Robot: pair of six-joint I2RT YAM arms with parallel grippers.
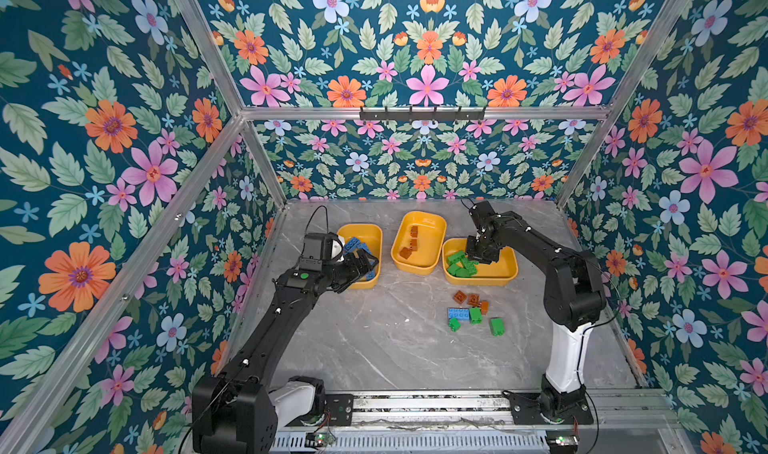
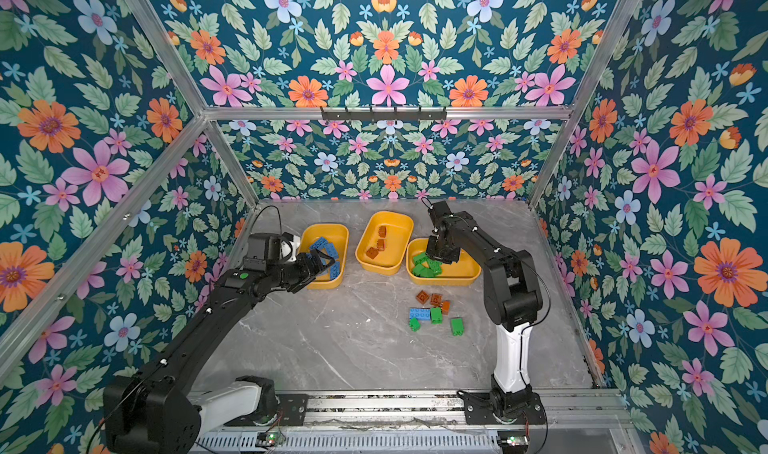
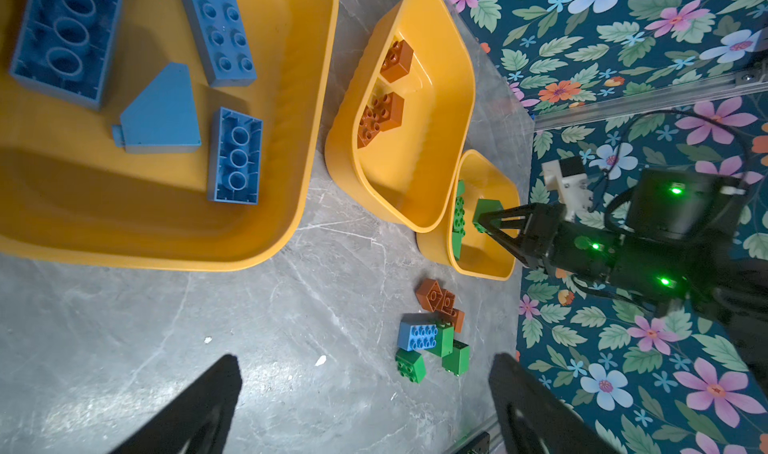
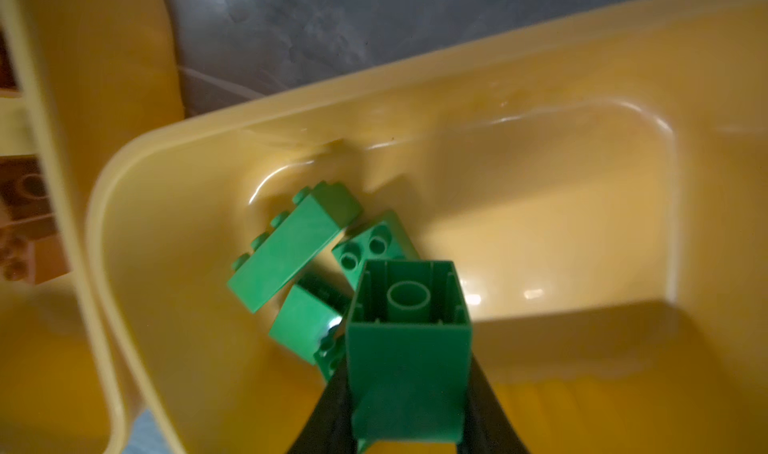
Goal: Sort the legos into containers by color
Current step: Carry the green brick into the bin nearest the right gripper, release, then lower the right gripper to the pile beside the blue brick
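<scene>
Right claw (image 1: 481, 260) gripped a green brick (image 4: 409, 348) low over the green tub (image 1: 505, 267), so the next move was probably a release; left claw (image 3: 365, 360) hung open by the blue tub (image 1: 370, 233), loose legos (image 1: 471, 312) waiting on the worktop (image 1: 374, 348).

Left tub (image 1: 372, 240): I logged blue bricks (image 3: 218, 28) and one blue wedge (image 3: 160, 111) inside.
Middle tub (image 1: 428, 256): brownish orange bricks (image 3: 384, 111) lay inside.
Right tub (image 1: 503, 265): green bricks (image 1: 459, 265) lay inside. The held green brick (image 4: 409, 348) hung above them in the right gripper (image 4: 409, 373), hollow underside showing.
Loose bricks (image 1: 458, 314): orange, blue and green, clustered on the table near the right tub.
</scene>
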